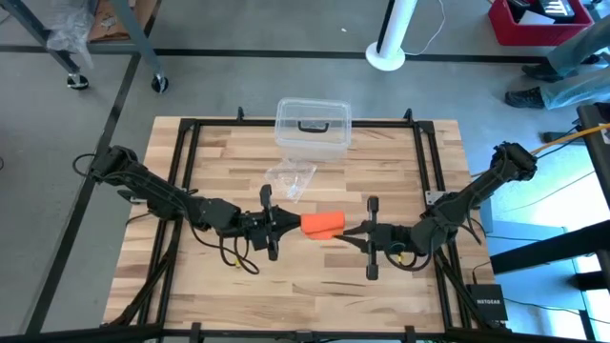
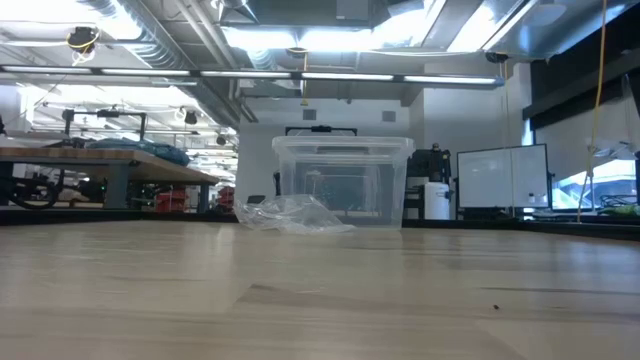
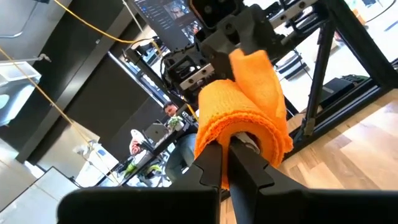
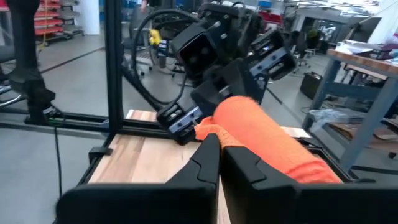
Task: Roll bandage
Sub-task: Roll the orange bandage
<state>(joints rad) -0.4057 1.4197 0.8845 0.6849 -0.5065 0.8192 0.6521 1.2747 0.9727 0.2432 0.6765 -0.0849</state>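
The bandage [image 1: 321,225] is a bright orange roll lying level between my two grippers, a little near of the table's middle. My left gripper [image 1: 289,224] is shut on its left end and my right gripper [image 1: 349,232] is shut on its right end. In the left wrist view the roll [image 3: 249,106] stands just beyond my fingers, with the right gripper behind it. In the right wrist view the roll [image 4: 267,143] runs away from my fingers toward the left gripper. Neither gripper nor the bandage shows in the low view. My left gripper holds the roll's left end [image 3: 214,134], coming level from the table's left, along the roll. One finger [image 3: 208,168] lies on the outside of the wraps; the other [image 3: 249,165] seems to reach into the roll's open end. My right gripper pinches a small orange flap [image 4: 208,129] at the roll's right end between its two fingers. It comes level from the table's right. The roll stretches away beyond the fingertips; one layer or several, I cannot tell.
A clear plastic box with a dark handle [image 1: 313,124] stands at the table's far edge, also in the low view [image 2: 342,180]. A small crumpled transparent plastic piece [image 1: 291,181] lies in front of it, also in the low view [image 2: 290,215]. A black frame runs around the table.
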